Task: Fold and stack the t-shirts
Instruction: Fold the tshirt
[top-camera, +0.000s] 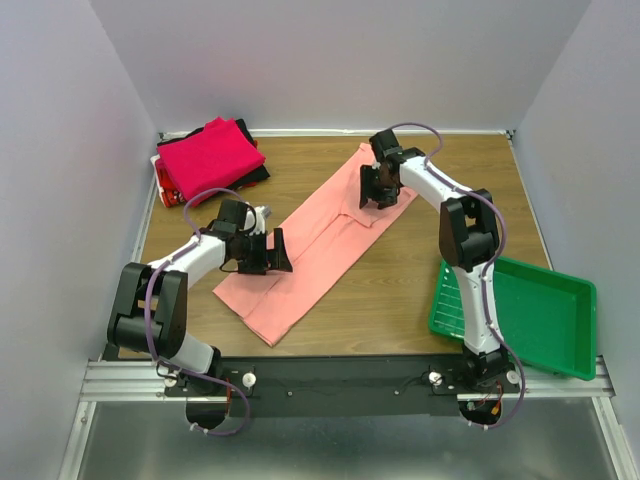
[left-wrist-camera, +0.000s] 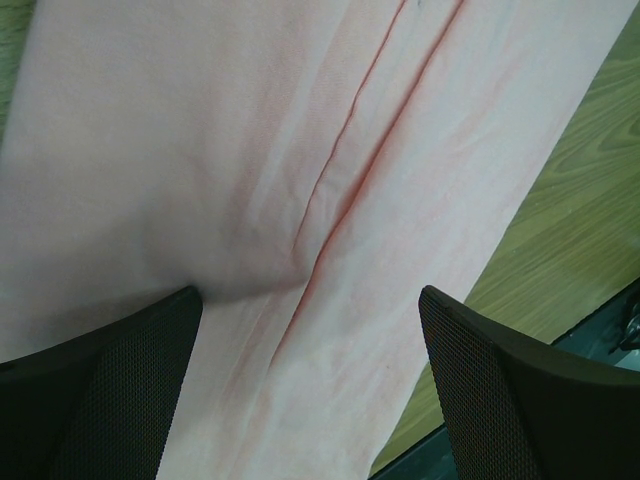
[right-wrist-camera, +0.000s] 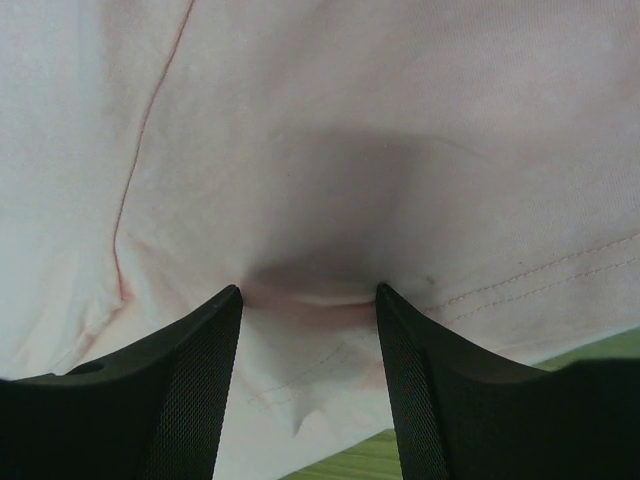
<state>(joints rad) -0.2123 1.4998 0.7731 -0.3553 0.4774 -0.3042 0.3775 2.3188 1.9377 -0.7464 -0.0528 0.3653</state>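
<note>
The salmon-pink t-shirt (top-camera: 325, 245) lies as a long folded strip slanting across the worktop (top-camera: 400, 270), likely awaiting its crosswise fold. Hence the right tool (right-wrist-camera: 308, 290), jaws apart, straddles a pucker at the far end, and the left tool (left-wrist-camera: 310, 295) hangs wide open over the near end.

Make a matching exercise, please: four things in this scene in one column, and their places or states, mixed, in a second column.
1. salmon-pink cloth t-shirt
2. pile of magenta, red and black shirts
3. green plastic tray
4. left pincer

a. near right corner
b. open, over the t-shirt's near end
c. far left corner
d. spread diagonally across the middle

Pairs: 1-d, 2-c, 3-a, 4-b.
</note>
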